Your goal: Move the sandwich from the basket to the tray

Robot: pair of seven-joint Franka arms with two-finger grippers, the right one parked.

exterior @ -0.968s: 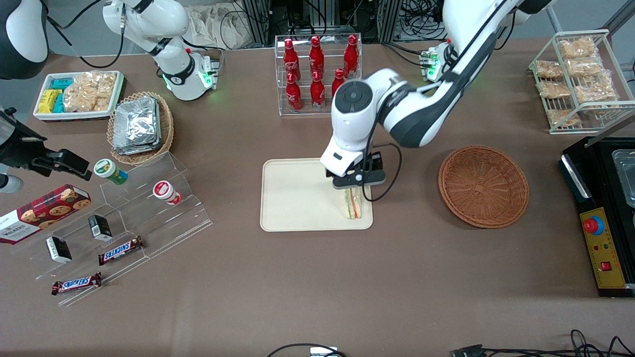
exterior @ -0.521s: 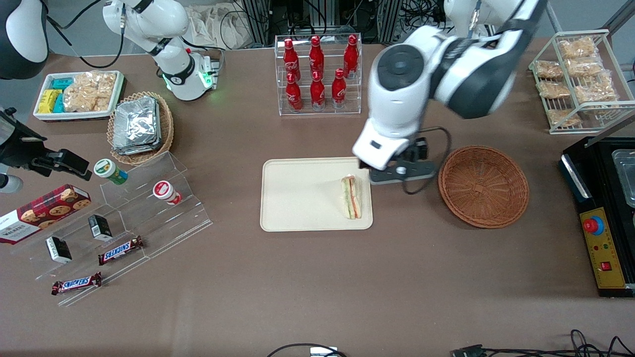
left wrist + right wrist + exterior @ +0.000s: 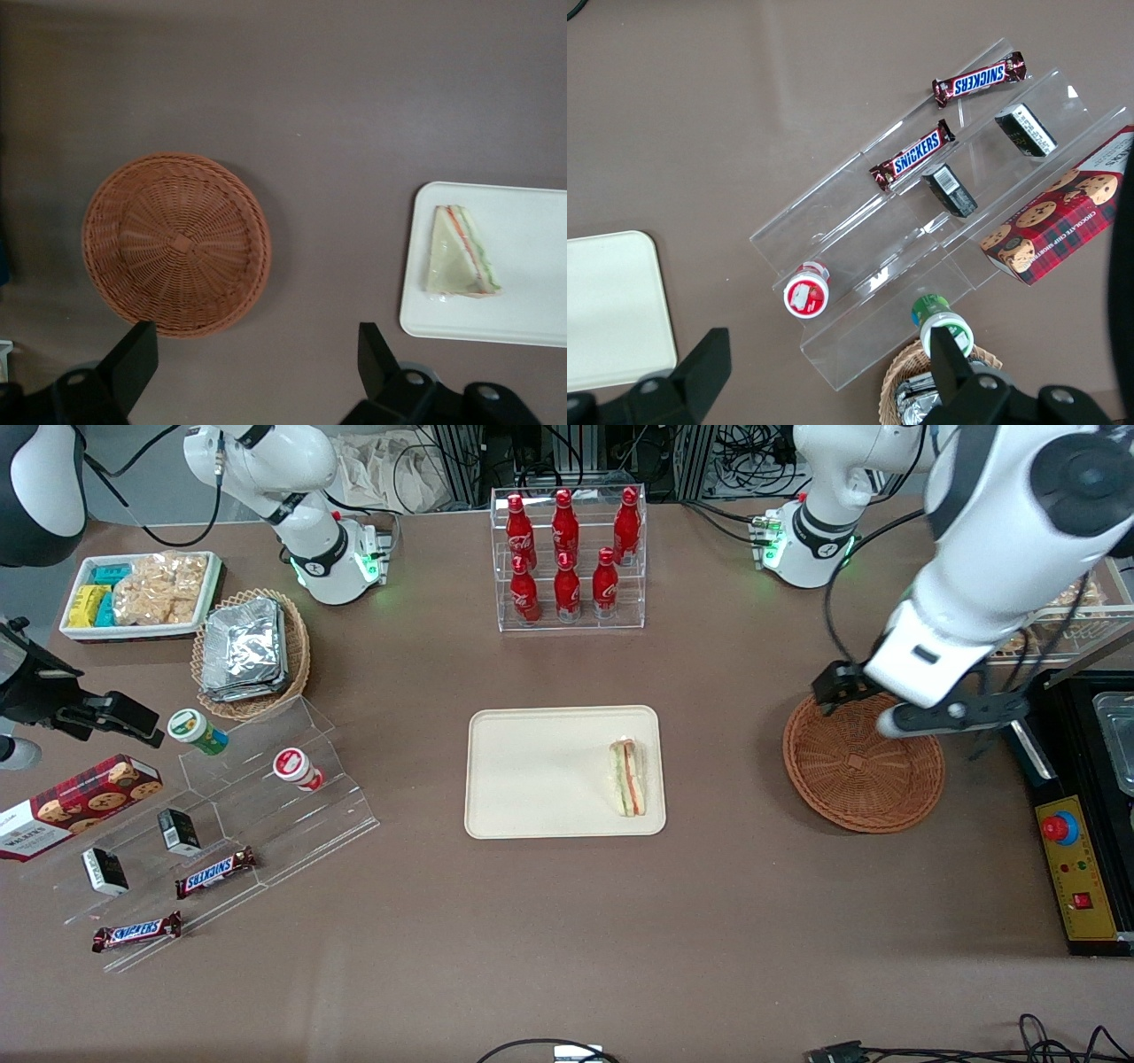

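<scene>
The sandwich [image 3: 627,779] lies flat on the cream tray [image 3: 532,779], close to the tray's edge that faces the basket. It also shows in the left wrist view, sandwich [image 3: 459,252] on tray [image 3: 532,301]. The reddish-brown basket [image 3: 864,760] sits on the table toward the working arm's end, with only its woven bottom showing. My gripper [image 3: 930,717] hangs high above the basket's rim, away from the sandwich. Its fingers [image 3: 133,354] stand wide apart and open with nothing between them, and the basket [image 3: 177,243] is below.
A clear rack of red cola bottles [image 3: 567,558] stands farther from the camera than the tray. A wire rack of snack bags [image 3: 1036,567] and a black machine with a red button [image 3: 1076,850] are at the working arm's end. An acrylic snack stand [image 3: 221,815] is toward the parked arm's end.
My gripper has let go of the sandwich on the tray, risen and swung toward the working arm's end to above the basket. The sandwich stays on the tray.
</scene>
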